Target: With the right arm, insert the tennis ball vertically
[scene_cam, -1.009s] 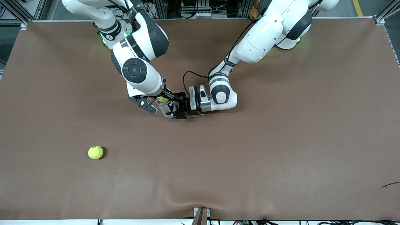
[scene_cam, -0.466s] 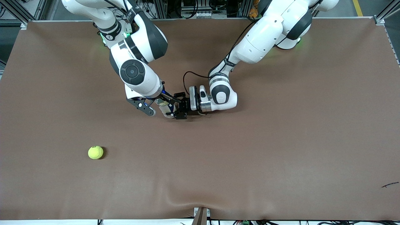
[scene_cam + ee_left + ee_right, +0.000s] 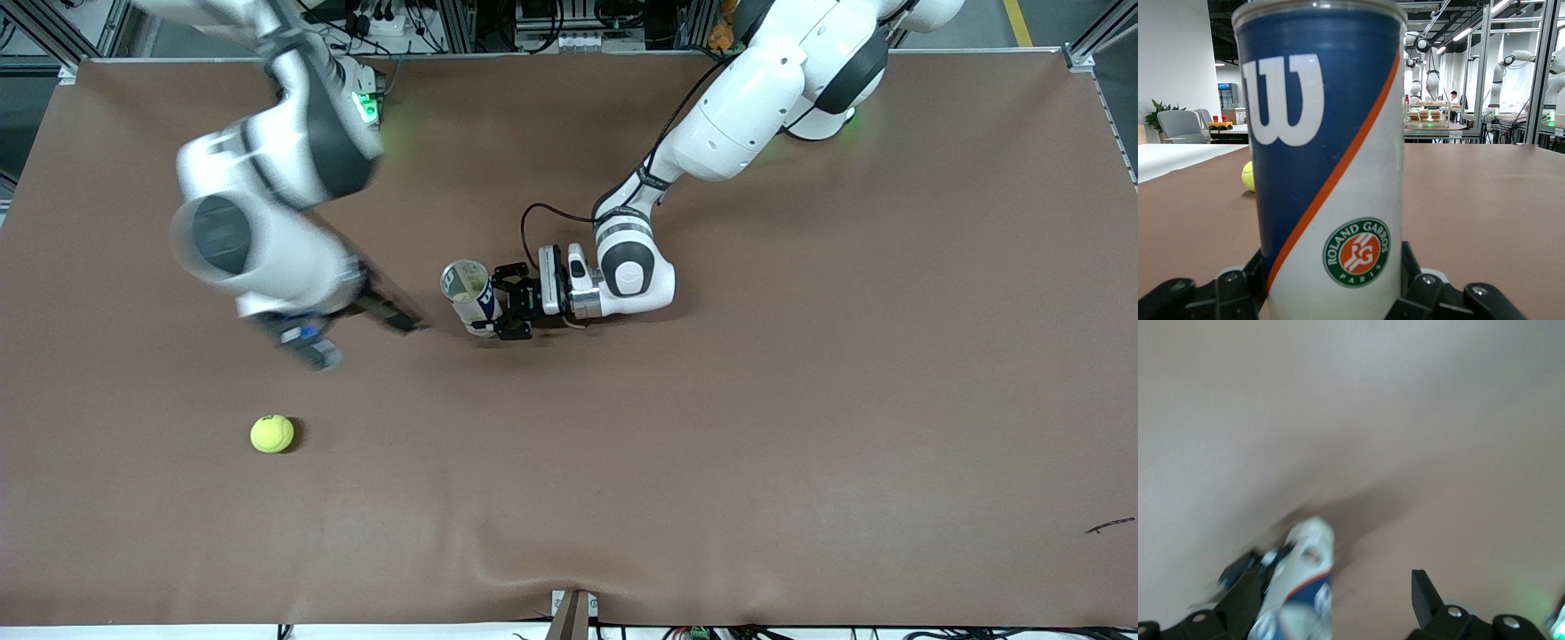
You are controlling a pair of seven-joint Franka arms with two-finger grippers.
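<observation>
Can [image 3: 468, 296] stands upright on the table [image 3: 800, 400], long axis vertical, open mouth up. Left gripper [image 3: 508, 308] clamps it low on the body. Label reads "W" and "ROLAND GARROS PARIS". Right gripper [image 3: 351, 329] spread wide, empty, over bare table beside the can. Ball [image 3: 271, 434] lies loose near it.

A brown table cover [image 3: 800, 444] spreads beneath the left gripper [image 3: 494, 304]. A small dark scrap [image 3: 1109, 525] lies on it, well apart from that gripper, toward the left arm's end, nearer the front camera.
</observation>
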